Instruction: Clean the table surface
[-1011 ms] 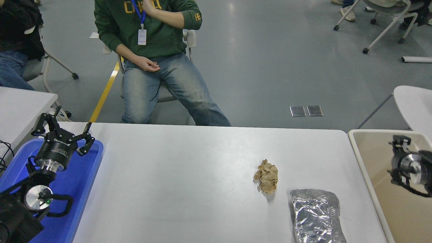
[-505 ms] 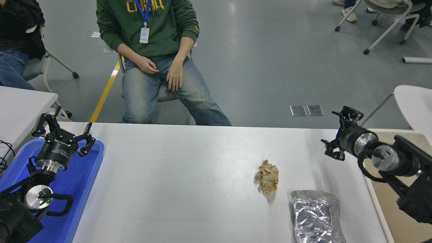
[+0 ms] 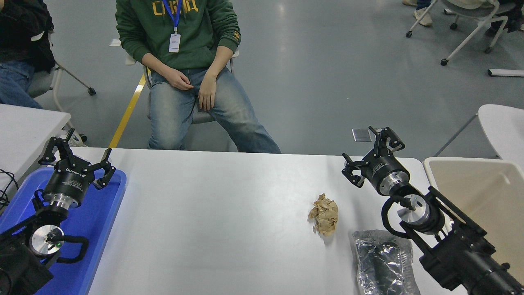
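Observation:
The white table surface (image 3: 213, 229) fills the lower half of the head view. On it lie a crumpled brown paper ball (image 3: 324, 213) and, nearer the front edge, a silver foil wrapper (image 3: 380, 262). My right gripper (image 3: 368, 152) hangs open and empty above the table's far right part, up and to the right of the paper ball. Its arm crosses above the foil wrapper's right side. My left gripper (image 3: 77, 152) stays parked, open and empty, above the far end of the blue tray at the lower left.
A blue tray (image 3: 98, 217) lies along the table's left edge. A beige bin (image 3: 479, 192) stands past the table's right edge. A person in a green sweatshirt (image 3: 180, 32) sits at the far side, hands on their thighs. Another white table (image 3: 24, 127) stands at the left.
My right arm has swung left from over the beige bin to above the table's far right part. The person's raised hand has come down to their thigh.

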{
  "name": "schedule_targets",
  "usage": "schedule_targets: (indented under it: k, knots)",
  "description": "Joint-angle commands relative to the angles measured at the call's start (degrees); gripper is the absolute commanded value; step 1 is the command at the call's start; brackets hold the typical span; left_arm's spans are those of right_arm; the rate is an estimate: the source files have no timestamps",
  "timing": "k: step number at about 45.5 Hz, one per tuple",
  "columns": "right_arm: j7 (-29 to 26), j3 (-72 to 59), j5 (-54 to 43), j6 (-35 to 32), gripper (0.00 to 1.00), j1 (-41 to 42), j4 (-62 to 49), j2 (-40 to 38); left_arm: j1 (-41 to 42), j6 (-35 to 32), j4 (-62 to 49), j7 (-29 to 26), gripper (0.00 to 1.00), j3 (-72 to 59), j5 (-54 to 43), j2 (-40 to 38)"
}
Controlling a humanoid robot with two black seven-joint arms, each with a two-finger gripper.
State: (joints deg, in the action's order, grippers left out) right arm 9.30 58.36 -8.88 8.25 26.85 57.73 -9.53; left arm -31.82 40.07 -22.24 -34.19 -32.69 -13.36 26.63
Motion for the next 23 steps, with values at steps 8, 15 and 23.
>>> schedule_targets:
  k: [8,15,23]
  knots:
    - [2.6,0.6,-0.5,-0.3,1.00,-1.8,-0.4,1.4,0.0,0.0,0.0,0.0,1.00,0.0,0.0,0.0]
    - [2.6,0.6,-0.9,-0.3,1.00,-2.0,-0.4,1.3,0.0,0.0,0.0,0.0,1.00,0.0,0.0,0.0]
    - [2.6,0.2,-1.0,-0.3,1.00,-2.1,-0.4,1.2,0.0,0.0,0.0,0.0,1.00,0.0,0.0,0.0]
